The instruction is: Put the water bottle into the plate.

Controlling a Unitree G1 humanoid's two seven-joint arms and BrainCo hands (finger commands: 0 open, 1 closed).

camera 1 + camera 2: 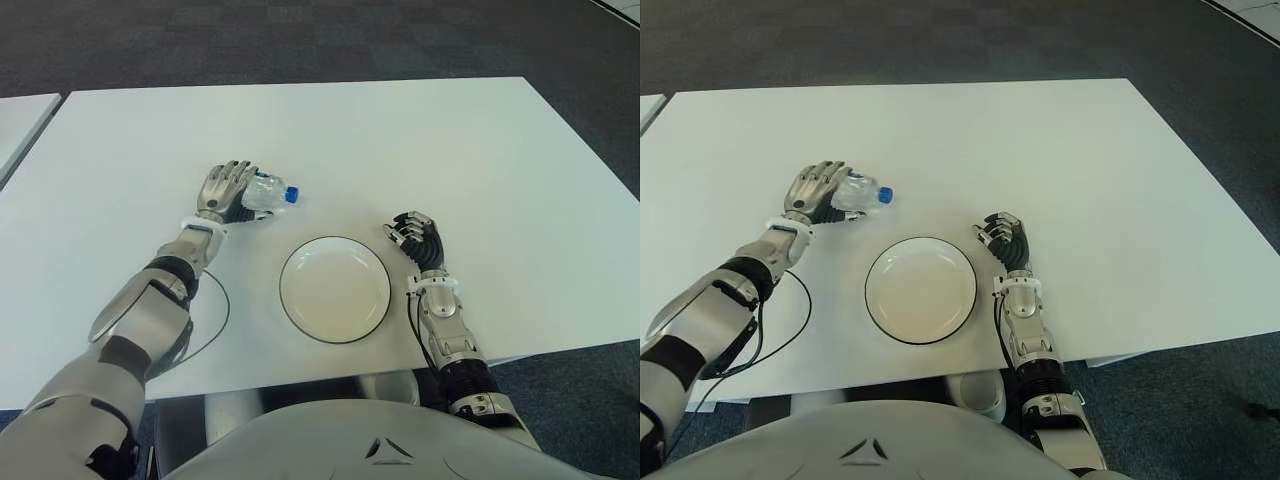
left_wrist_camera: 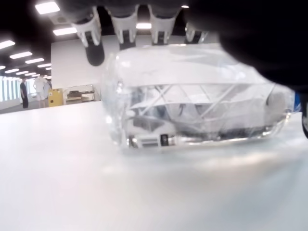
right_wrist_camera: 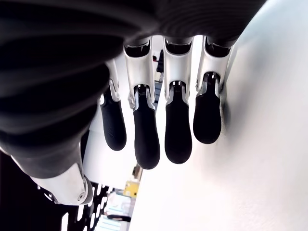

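A clear water bottle (image 1: 266, 192) with a blue cap lies on its side on the white table (image 1: 400, 140), cap pointing right. My left hand (image 1: 225, 188) is at the bottle's base end. In the left wrist view its fingers (image 2: 94, 48) arch over the top of the bottle (image 2: 192, 101) without wrapping round it, and the bottle still lies on the table. The white plate (image 1: 335, 290) with a dark rim sits nearer to me and to the right of the bottle, with nothing in it. My right hand (image 1: 415, 238) shows beside the plate on its right, fingers loosely curled, holding nothing.
A thin black cable (image 1: 218, 315) loops on the table beside my left forearm. Another white table's corner (image 1: 20, 115) shows at the far left. Dark carpet lies beyond the table's edges.
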